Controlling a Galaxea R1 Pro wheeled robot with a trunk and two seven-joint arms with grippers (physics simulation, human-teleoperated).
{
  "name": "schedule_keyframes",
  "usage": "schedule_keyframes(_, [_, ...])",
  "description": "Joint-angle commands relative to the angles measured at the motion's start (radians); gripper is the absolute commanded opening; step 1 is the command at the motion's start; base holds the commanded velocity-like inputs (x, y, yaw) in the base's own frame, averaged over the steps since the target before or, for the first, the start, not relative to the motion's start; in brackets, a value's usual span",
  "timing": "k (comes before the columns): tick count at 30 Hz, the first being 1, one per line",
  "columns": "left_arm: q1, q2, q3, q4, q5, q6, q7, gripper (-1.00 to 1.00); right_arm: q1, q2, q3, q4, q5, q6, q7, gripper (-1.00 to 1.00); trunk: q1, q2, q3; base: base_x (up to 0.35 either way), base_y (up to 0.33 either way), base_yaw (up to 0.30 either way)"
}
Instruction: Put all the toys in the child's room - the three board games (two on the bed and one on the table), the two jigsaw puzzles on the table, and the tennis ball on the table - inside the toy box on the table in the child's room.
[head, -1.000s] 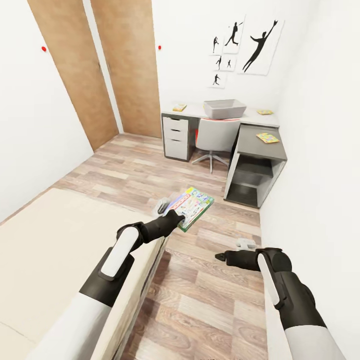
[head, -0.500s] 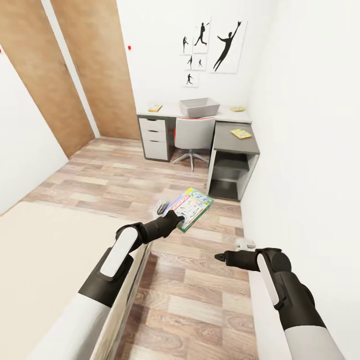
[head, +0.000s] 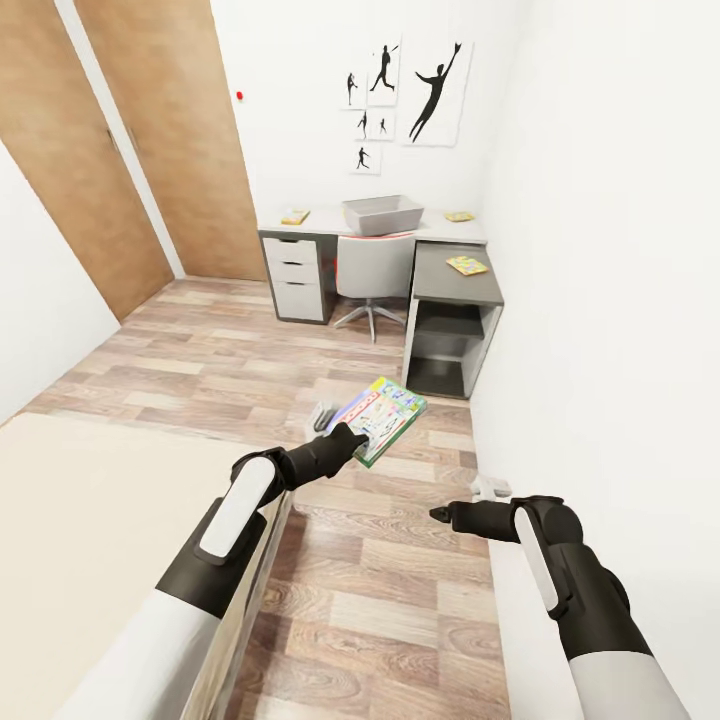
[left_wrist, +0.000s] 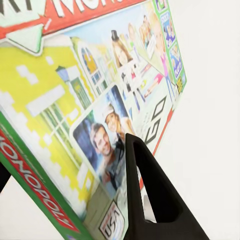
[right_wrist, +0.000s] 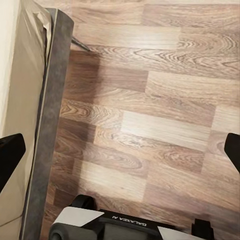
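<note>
Board game, a flat green-edged box printed "MONOPOLY", was clamped in the left gripper and held tilted in the air above the wood-plank floor, just off the corner of the bed. In the left wrist view the box face filled most of the frame, with one dark finger pressed flat against its printed lid and the green edge with red lettering running beside it; the opposite finger was hidden behind the box. Right gripper hung over the floor near the right wall, well apart from the game; in the right wrist view its two dark fingertips sat at opposite edges of the frame with bare floor between them, so it was spread wide and held nothing. That same view showed the grey bed frame along one side and the robot base below. At the far end of the room stood the table, its white drawers on the left side, with the light grey toy box resting on its top. A small yellowish flat item lay on the table near the drawers side and another lay near the right wall; both were too small to identify. A jigsaw puzzle with a many-coloured pattern lay on the lower dark grey side cabinet. A grey swivel chair was pushed in under the table.
</note>
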Motion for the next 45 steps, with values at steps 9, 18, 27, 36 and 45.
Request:
schedule_keyframes(9, [0.0, 0.0, -0.001, -0.001, 0.01, 0.001, 0.01, -1.0, -0.001, 0.0, 0.0, -0.001, -0.008, 0.005, -0.003, 1.0, 0.001, -0.002, -0.002, 0.031, 0.0, -0.07])
schedule_keyframes(18, [0.0, 0.0, -0.002, -0.002, 0.009, 0.0, 0.01, -1.0, -0.001, 0.0, -0.001, -0.003, -0.008, 0.005, -0.003, 1.0, 0.001, -0.002, -0.002, 0.253, 0.0, -0.134])
schedule_keyframes(27, [0.0, 0.0, -0.002, -0.001, 0.009, 0.001, 0.01, -1.0, 0.0, 0.0, -0.001, -0.004, -0.008, 0.005, -0.003, 1.0, 0.001, -0.002, -0.002, 0.08, 0.0, -0.021])
schedule_keyframes(36, [0.0, 0.0, -0.003, -0.001, 0.009, 0.002, 0.009, -1.0, 0.0, -0.001, -0.001, -0.004, -0.008, 0.005, -0.003, 1.0, 0.001, -0.002, -0.002, 0.015, 0.0, -0.004])
schedule_keyframes(45, [0.0, 0.0, -0.003, -0.001, 0.009, 0.003, 0.009, -1.0, -0.001, -0.002, -0.001, -0.004, -0.008, 0.005, -0.003, 1.0, 0.001, -0.002, -0.002, 0.051, 0.0, -0.001])
